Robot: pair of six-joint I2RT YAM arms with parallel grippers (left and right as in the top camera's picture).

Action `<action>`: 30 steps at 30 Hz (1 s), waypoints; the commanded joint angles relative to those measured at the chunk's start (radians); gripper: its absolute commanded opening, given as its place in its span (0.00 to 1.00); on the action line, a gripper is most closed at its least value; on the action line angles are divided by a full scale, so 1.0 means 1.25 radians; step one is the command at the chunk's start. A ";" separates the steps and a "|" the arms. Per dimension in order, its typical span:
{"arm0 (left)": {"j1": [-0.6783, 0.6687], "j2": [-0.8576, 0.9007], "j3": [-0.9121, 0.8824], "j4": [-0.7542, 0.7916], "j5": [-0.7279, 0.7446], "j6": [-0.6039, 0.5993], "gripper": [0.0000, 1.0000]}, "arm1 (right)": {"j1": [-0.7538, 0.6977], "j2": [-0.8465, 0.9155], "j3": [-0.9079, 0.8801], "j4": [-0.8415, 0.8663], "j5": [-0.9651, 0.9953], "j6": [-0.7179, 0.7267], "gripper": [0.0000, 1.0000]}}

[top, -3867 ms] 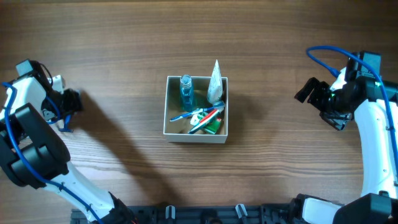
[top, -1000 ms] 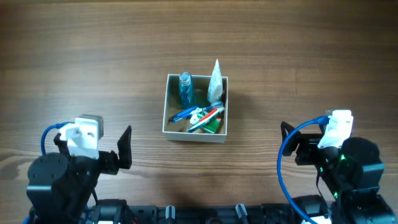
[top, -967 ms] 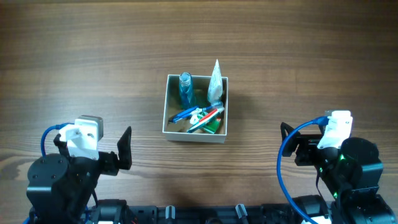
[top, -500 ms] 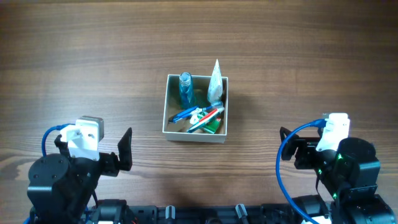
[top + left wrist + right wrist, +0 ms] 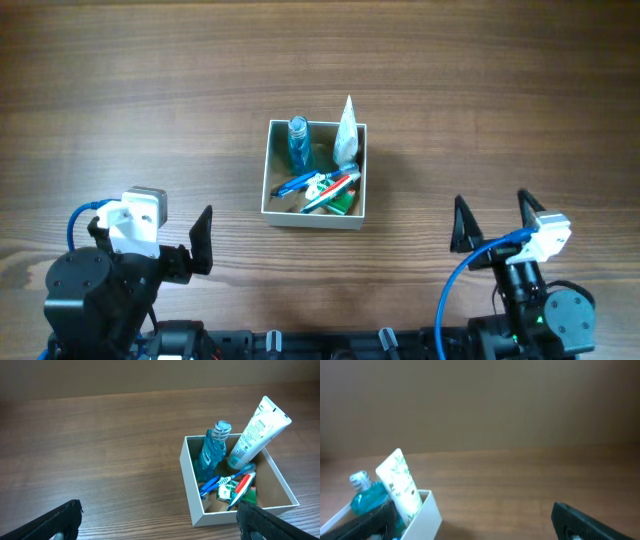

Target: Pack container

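Note:
The container [image 5: 282, 211], a square white-walled box with a tan inside, stands mid-table. It holds a blue bottle [image 5: 299, 145], a white tube [image 5: 346, 133] leaning on the back right corner, toothbrushes [image 5: 318, 186] and a green packet [image 5: 345, 203]. The left wrist view shows the container [image 5: 192, 487] with the bottle [image 5: 212, 450] and tube [image 5: 252, 432]. The right wrist view shows its corner [image 5: 431, 512], the tube [image 5: 400, 485] and bottle [image 5: 365, 495]. My left gripper [image 5: 200, 240] is open and empty at the front left. My right gripper [image 5: 490, 222] is open and empty at the front right. Both are far from the container.
The wooden table [image 5: 150, 100] surrounds the container. Both arm bases sit folded at the table's front edge, the left one [image 5: 100, 290] and the right one [image 5: 535, 310]. A brown wall [image 5: 480, 400] lies beyond the table's far side.
Both arms came back from the table's sides to the front edge. In the last half second the right arm turned its wrist and its open fingers now point toward the table's far side.

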 commanded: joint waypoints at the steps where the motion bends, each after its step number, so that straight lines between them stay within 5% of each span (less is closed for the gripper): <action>1: 0.005 -0.005 -0.005 0.002 0.035 -0.008 1.00 | 0.001 -0.013 -0.101 0.190 0.024 -0.004 1.00; 5: 0.005 -0.005 -0.005 0.002 0.035 -0.008 1.00 | 0.001 -0.013 -0.268 0.392 0.020 -0.024 1.00; 8: 0.005 -0.005 -0.005 0.002 0.035 -0.008 1.00 | 0.001 -0.014 -0.283 0.278 0.020 -0.011 1.00; 11: 0.005 -0.005 -0.005 0.002 0.035 -0.008 1.00 | 0.001 -0.014 -0.283 0.276 0.017 -0.081 1.00; 30: 0.005 -0.005 -0.005 0.002 0.035 -0.008 1.00 | 0.001 -0.013 -0.283 0.275 -0.001 -0.099 1.00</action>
